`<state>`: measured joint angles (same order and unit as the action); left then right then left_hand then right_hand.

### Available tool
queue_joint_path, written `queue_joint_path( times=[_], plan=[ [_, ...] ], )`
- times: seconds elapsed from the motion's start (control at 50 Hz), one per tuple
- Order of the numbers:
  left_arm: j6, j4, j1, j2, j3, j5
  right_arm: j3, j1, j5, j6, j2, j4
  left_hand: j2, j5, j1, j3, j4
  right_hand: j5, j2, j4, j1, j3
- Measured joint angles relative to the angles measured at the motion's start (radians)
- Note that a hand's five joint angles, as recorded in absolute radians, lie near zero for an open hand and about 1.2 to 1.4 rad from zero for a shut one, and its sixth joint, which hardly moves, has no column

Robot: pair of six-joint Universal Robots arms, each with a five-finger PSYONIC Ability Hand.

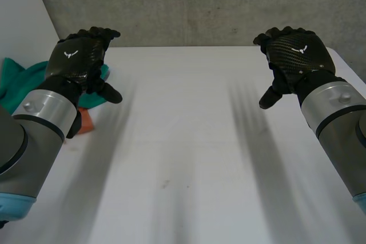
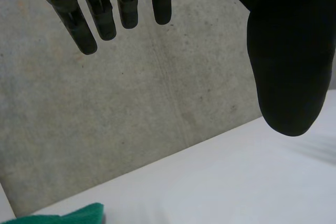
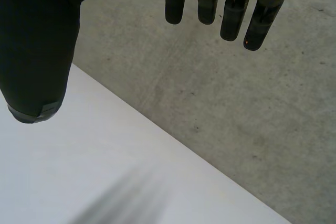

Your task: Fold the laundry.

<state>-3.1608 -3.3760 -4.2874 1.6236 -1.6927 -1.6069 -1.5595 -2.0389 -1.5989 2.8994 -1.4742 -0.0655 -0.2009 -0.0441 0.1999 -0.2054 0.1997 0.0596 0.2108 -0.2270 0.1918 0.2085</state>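
While the teal cloth [image 1: 20, 81] lies bunched at the white table's [image 1: 189, 152] left edge, an orange cloth [image 1: 86, 123] just beside it, the left hand [image 1: 76, 60] hovers near them and the right hand [image 1: 296, 55] well apart. Each hand's fingers hang loosely spread, holding nothing.

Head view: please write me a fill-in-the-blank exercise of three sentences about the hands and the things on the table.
1. The green cloth lies on the white table next to the ____ of the robot's two hands.
2. The left hand and the right hand both have relaxed fingers and hold ____.
3. Beside the green cloth there is a small thing whose colour is ____.

Missing words: left; nothing; orange.
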Motion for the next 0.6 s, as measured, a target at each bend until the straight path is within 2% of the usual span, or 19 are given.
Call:
queue_joint_path(
  times=[0.04,0.22,0.32,0.42,0.44,0.46,0.6],
  plan=[
    [-0.011,-0.001,0.0,-0.001,0.0,0.001,0.0,0.0,0.002,0.0,0.0,0.0,0.0,0.0,0.0,0.0,0.0,0.0,0.0,0.0,0.0,0.0],
    [-0.205,-0.041,-0.016,0.023,0.004,0.004,0.0,0.011,0.103,-0.006,0.001,0.001,0.0,0.0,0.0,0.0,0.0,0.0,0.0,0.0,0.0,0.0],
    [-0.255,-0.076,-0.073,0.071,0.016,0.004,0.0,0.013,0.119,-0.01,0.011,0.002,0.0,0.0,0.0,0.0,0.0,0.0,0.0,0.0,0.0,0.0],
    [-0.283,-0.105,-0.182,0.172,0.058,0.005,0.001,0.013,0.12,-0.013,0.028,0.004,0.0,0.0,0.0,0.0,0.0,0.0,0.0,0.0,0.0,0.0],
    [-0.283,-0.105,-0.182,0.172,0.058,0.005,0.001,0.013,0.12,-0.013,0.028,0.004,0.0,0.0,0.0,0.0,0.0,0.0,0.0,0.0,0.0,0.0],
    [-0.304,-0.109,-0.219,0.216,0.078,0.005,0.0,0.013,0.12,-0.013,0.033,0.004,0.0,0.0,0.0,0.0,0.0,0.0,0.0,0.0,0.0,0.0],
    [-0.446,-0.116,-0.338,0.377,0.154,0.004,-0.001,0.013,0.121,-0.014,0.042,0.004,0.0,0.0,0.0,0.0,0.0,0.0,0.0,0.0,0.0,0.0]
  ],
)
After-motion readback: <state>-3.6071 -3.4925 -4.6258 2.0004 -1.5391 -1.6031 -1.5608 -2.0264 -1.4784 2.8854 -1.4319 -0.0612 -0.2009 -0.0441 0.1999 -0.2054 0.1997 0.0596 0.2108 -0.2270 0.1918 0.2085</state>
